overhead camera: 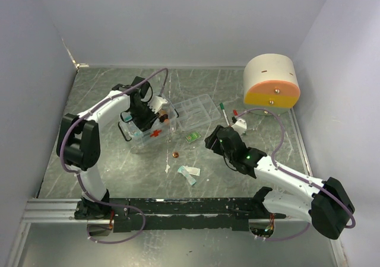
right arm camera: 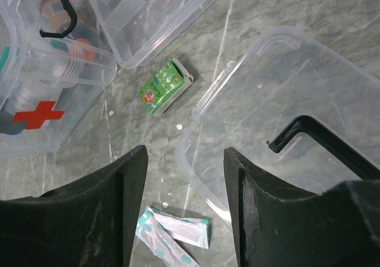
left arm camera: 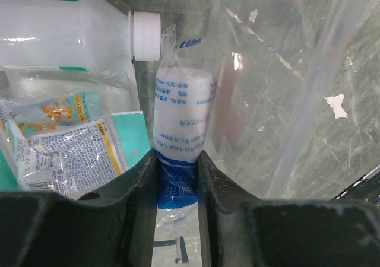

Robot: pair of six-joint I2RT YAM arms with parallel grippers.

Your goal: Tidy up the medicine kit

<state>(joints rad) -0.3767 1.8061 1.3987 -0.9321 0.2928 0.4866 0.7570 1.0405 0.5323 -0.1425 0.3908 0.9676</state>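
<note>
The medicine kit [overhead camera: 135,137] is a clear box with a red cross [right arm camera: 37,114], standing left of centre. My left gripper [overhead camera: 144,121] reaches down into it, opening around a wrapped white gauze roll with blue print [left arm camera: 181,115]. Beside the roll lie a white bottle [left arm camera: 65,29] and printed sachets [left arm camera: 68,151]. The clear divided tray insert [overhead camera: 191,108] rests right of the box. A clear lid with a black handle [right arm camera: 279,101] lies on the table, its rim below my right gripper [right arm camera: 185,151], which hangs open and holds nothing.
A small green carton [right arm camera: 165,86] and paired plaster strips [right arm camera: 172,234] lie on the table near the right gripper. A copper-coloured bit [overhead camera: 176,155], a green pen [overhead camera: 224,113] and a red-capped pen lie about. The big cream-and-orange drum [overhead camera: 271,80] stands back right.
</note>
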